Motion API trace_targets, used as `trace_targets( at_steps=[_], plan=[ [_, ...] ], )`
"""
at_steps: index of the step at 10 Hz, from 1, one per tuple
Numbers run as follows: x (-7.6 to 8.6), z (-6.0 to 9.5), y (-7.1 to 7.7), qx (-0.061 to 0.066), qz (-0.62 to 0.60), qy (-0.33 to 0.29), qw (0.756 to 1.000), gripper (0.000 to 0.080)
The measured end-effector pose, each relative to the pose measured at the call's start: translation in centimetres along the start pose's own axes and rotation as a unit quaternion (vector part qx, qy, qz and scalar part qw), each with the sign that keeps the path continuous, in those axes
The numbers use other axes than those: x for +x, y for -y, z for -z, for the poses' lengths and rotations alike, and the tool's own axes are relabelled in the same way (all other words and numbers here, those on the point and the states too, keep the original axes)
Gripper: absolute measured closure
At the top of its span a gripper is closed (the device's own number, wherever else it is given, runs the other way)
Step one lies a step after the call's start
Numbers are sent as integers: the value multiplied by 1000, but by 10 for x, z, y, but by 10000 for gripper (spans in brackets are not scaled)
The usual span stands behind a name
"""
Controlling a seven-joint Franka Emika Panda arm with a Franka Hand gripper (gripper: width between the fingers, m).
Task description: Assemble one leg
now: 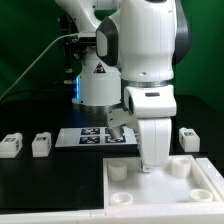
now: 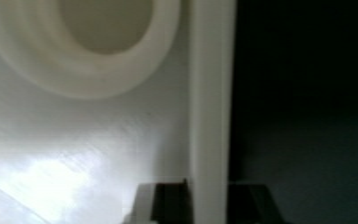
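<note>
My gripper [image 1: 153, 163] is down on the far rim of the large white panel [image 1: 160, 190]. In the wrist view the panel's raised rim [image 2: 208, 100] runs between my two dark fingers [image 2: 167, 202], which press it from both sides, so the gripper [image 2: 208, 192] is shut on the rim. A round corner socket [image 2: 87, 40] lies close by. Three legs stand apart on the table, two at the exterior view's left [image 1: 10, 146] [image 1: 41, 144] and one at the right [image 1: 188, 138].
The marker board [image 1: 90, 136] lies flat behind the panel. The arm's white base [image 1: 95, 80] stands behind it. The panel has round sockets [image 1: 118, 172] at its corners. A cable runs along the exterior view's back left.
</note>
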State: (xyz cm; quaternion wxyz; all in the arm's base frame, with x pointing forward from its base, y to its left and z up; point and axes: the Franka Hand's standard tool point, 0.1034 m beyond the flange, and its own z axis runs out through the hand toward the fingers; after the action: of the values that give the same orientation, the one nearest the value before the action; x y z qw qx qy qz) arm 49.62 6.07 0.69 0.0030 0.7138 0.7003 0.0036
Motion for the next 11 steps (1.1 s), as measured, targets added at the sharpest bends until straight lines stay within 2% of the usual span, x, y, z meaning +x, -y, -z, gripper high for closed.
trace_targets(
  at_steps=[1,2,3,4,5,6,7,11],
  plan=[
    [-1,0,0,0,0,0,1000,641],
    [-1,0,0,0,-1,0,1000,502],
    [-1,0,0,0,-1,0,1000,325],
    [-1,0,0,0,-1,0,1000,325],
    [-1,0,0,0,-1,0,1000,199],
    [-1,0,0,0,-1,0,1000,199],
    [-2,0,0,0,-1,0,1000,161],
    [-2,0,0,0,-2,0,1000,150]
  ],
)
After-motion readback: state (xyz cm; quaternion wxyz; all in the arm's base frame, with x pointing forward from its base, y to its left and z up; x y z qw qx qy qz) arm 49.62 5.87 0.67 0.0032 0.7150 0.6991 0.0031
